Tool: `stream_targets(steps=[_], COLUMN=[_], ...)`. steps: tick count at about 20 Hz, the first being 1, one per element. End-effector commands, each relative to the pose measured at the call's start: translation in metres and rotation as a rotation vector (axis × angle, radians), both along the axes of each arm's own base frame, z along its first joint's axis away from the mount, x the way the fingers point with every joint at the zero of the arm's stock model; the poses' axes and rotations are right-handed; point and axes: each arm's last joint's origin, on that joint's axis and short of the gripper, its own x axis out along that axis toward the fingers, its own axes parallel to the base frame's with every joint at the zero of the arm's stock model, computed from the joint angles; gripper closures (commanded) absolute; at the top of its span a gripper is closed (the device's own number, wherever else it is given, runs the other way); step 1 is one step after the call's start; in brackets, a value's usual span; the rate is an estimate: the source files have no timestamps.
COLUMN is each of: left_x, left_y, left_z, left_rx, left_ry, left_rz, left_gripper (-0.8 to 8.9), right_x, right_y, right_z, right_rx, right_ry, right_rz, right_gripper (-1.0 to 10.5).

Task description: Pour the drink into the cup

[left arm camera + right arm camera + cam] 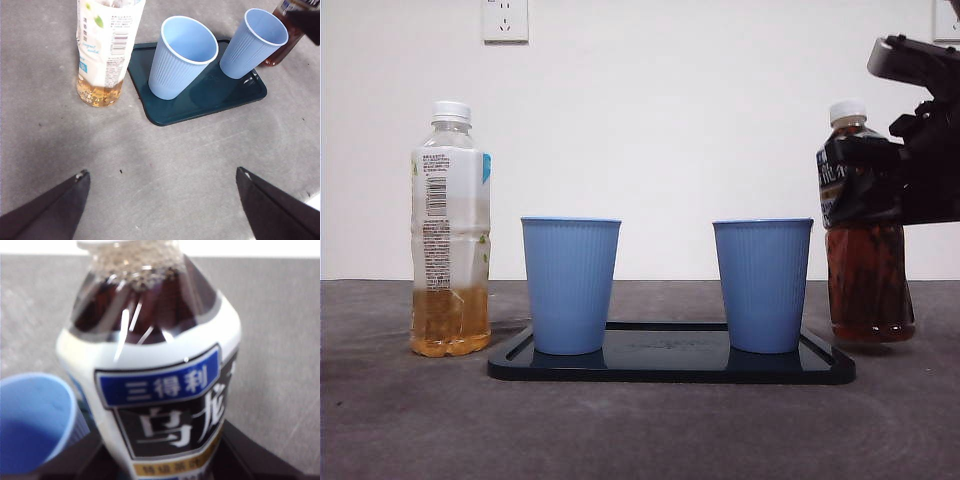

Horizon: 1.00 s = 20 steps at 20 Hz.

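A dark tea bottle (865,280) with a white cap is held at the right, next to the tray. My right gripper (868,182) is shut on its black label; the right wrist view shows the bottle (155,390) close up between the jaws. Two blue cups, one left (570,285) and one right (762,285), stand upright and empty on a dark tray (670,365). The right cup (32,420) is just beside the held bottle. My left gripper (160,200) is open and empty, above the table in front of the tray (200,97).
A light tea bottle (450,240) with a white cap, about a quarter full, stands left of the tray; it also shows in the left wrist view (105,45). A white wall with a socket (505,18) closes the back.
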Motion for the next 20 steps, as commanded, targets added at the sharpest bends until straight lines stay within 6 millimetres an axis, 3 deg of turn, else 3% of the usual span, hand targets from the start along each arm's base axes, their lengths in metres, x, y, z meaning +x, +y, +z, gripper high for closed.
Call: stream_targets(steps=[1,9,15,20], left_x=[0.0,0.0,0.0,0.0], left_y=[0.0,0.0,0.0,0.0], left_z=[0.007,0.007,0.007,0.007], left_rx=[-0.007,-0.007,-0.005,-0.005], left_ry=[-0.029,-0.029,-0.03,-0.031], left_rz=[-0.005,-0.005,-0.007,-0.007], left_gripper=[3.44,3.44,3.44,3.44], right_x=[0.005,0.008,0.009,0.005], right_y=[0.002,0.001,0.002,0.001], right_z=[0.013,0.005,-0.001,-0.005], right_rx=[0.012,-0.007,-0.014,-0.032], right_ry=[-0.087,-0.053,-0.012,0.055], right_rz=[0.005,0.004,0.004,0.002], right_gripper=[8.0,8.0,7.4,6.2])
